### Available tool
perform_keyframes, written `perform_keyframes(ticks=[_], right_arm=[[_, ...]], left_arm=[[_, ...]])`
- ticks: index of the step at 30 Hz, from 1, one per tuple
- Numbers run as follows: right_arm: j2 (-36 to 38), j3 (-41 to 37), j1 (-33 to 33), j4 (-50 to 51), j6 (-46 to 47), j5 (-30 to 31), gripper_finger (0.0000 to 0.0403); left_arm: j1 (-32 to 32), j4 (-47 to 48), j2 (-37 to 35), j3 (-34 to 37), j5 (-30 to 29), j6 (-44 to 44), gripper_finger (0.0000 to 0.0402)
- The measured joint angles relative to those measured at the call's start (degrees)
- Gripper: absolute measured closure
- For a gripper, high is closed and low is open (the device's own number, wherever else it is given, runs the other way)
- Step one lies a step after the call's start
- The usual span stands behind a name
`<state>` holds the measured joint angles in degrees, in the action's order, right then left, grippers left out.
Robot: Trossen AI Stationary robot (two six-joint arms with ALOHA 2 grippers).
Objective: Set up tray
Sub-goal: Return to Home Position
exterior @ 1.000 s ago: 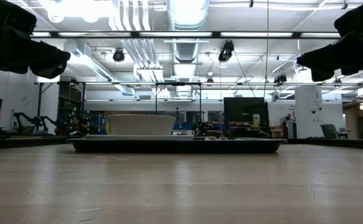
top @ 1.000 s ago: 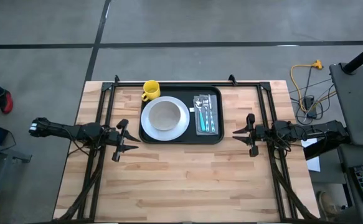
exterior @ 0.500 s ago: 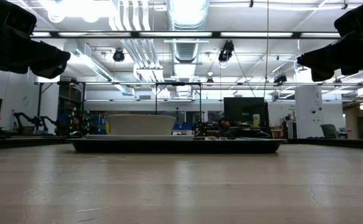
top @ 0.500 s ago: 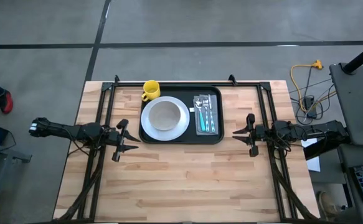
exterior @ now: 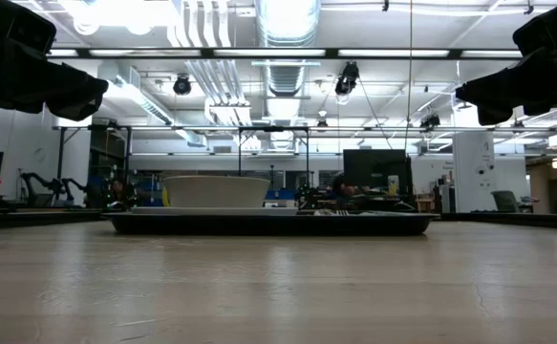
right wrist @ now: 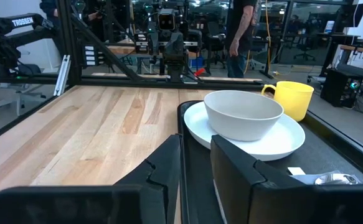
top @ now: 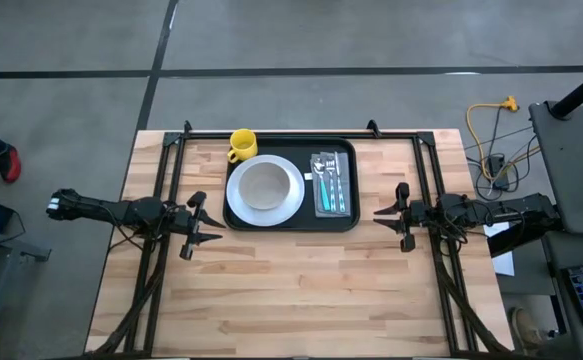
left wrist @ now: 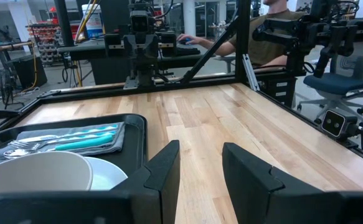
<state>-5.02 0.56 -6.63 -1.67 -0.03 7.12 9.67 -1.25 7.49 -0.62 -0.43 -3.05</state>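
The black tray (top: 308, 223) lies on the far middle of the table. On it sit a white plate (top: 289, 207) with a white bowl (top: 264, 184) and a grey napkin with teal-handled cutlery (top: 331, 185). A yellow mug (top: 241, 145) stands at the tray's far left corner; on the tray or beside it, I cannot tell. My left gripper (top: 207, 222) hovers open to the left of the tray, and my right gripper (top: 391, 215) hovers open to its right. Both point at the tray and touch nothing. The low view shows the tray (exterior: 268, 225) and bowl (exterior: 216, 191) edge-on.
Black frame rails (top: 271, 133) run along the far edge and down both sides of the table. Bare wood (top: 291, 290) fills the near half. The wrist views show the other arm's mount, workstations and people beyond the table.
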Motion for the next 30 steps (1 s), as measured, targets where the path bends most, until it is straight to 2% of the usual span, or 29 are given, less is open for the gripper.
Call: perform_keyframes(ticks=[8, 22, 30], right_arm=[[0.0, 0.0, 0.0, 0.0, 0.0, 0.0, 0.0335], [0.0, 0.0, 0.0, 0.0, 0.0, 0.0, 0.0318], [0.0, 0.0, 0.0, 0.0, 0.0, 0.0, 0.0328]], left_arm=[[0.0, 0.0, 0.0, 0.0, 0.0, 0.0, 0.0299], [0.0, 0.0, 0.0, 0.0, 0.0, 0.0, 0.0299], [0.0, 0.0, 0.0, 0.0, 0.0, 0.0, 0.0299]])
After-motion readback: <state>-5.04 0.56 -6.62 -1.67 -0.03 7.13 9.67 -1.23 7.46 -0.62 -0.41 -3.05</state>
